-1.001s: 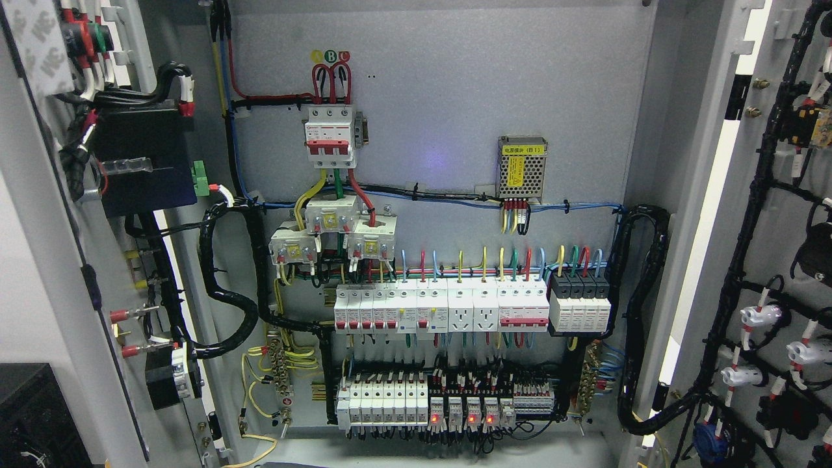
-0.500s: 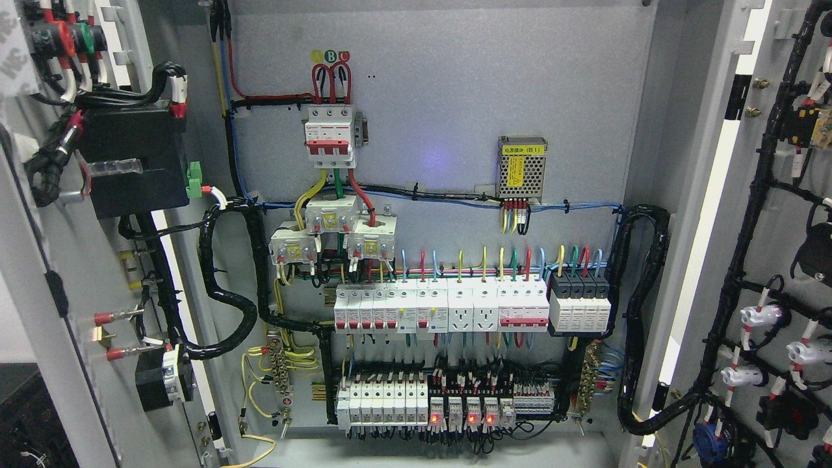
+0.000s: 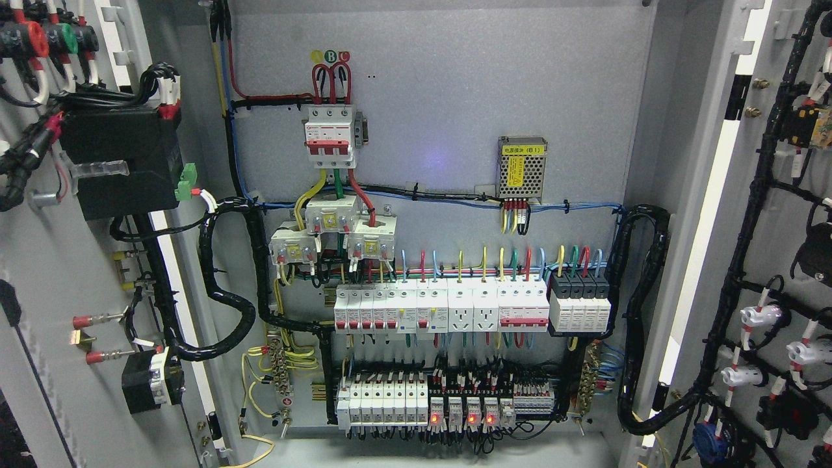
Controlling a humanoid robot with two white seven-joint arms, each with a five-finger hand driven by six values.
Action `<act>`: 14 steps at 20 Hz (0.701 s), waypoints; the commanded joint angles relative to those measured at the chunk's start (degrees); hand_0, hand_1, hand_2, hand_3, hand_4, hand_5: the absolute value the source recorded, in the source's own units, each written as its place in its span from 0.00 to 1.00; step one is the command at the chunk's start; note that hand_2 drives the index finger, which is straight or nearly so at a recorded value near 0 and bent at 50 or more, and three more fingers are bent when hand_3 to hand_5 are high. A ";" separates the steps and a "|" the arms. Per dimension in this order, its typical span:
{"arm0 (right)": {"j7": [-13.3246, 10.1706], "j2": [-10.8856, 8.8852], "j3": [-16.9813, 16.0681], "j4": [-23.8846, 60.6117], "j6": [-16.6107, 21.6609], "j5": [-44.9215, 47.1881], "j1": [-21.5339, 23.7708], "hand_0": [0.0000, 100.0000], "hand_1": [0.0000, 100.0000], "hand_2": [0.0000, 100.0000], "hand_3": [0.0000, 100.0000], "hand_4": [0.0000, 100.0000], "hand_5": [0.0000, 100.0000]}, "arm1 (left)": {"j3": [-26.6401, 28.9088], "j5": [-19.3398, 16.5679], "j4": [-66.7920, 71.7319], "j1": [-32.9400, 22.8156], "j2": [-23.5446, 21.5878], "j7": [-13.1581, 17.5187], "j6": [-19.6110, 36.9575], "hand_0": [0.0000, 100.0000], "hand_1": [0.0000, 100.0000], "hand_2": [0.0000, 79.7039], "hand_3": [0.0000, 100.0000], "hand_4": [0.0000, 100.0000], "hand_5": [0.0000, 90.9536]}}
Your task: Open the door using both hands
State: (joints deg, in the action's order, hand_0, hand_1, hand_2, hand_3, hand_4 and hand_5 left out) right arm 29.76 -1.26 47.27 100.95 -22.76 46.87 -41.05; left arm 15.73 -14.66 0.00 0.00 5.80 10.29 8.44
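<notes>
An electrical cabinet fills the head view with both doors swung wide. The left door [image 3: 52,273] shows its grey inner face at the picture's left, carrying a black box [image 3: 117,162], wiring and red-tipped terminals. The right door [image 3: 734,214] stands out at the far right, its inner face laced with black cable looms and white connectors. Between them lies the grey back panel [image 3: 429,97] with breakers and wiring. Neither of my hands nor any arm shows in the picture.
On the back panel sit a red-and-white main breaker [image 3: 330,135], a mesh power supply [image 3: 522,167], a row of white breakers [image 3: 442,309] and relays with red lights [image 3: 461,411]. Thick black cable looms [image 3: 224,292] run from each door into the cabinet.
The left door has swung further outward to the left; its black box and terminals have shifted left and down. The right door and the panel have not moved.
</notes>
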 commanded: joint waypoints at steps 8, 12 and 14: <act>0.21 1.88 -0.07 -0.14 -1.06 -2.49 -0.35 0.07 0.14 0.00 0.00 0.00 0.00 | 0.00 -0.02 -1.23 -0.53 0.00 0.00 -0.01 0.12 0.56 0.00 0.00 0.00 0.00; 0.21 1.00 -2.08 -0.84 -0.71 -2.49 -0.09 0.07 0.14 0.00 0.00 0.00 0.00 | 0.00 0.07 -1.23 -0.53 0.00 0.00 -0.09 0.12 0.56 0.00 0.00 0.00 0.00; 0.13 0.82 -3.75 -1.02 -0.71 -2.58 0.00 0.07 0.14 0.00 0.00 0.00 0.00 | 0.00 0.07 -1.23 -0.53 0.00 0.00 -0.01 0.12 0.56 0.00 0.00 0.00 0.00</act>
State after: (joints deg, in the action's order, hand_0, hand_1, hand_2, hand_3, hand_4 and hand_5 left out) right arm 30.11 -0.35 46.65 100.64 -23.69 44.71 -41.28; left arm 15.73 -14.64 0.00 0.00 5.80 10.29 8.42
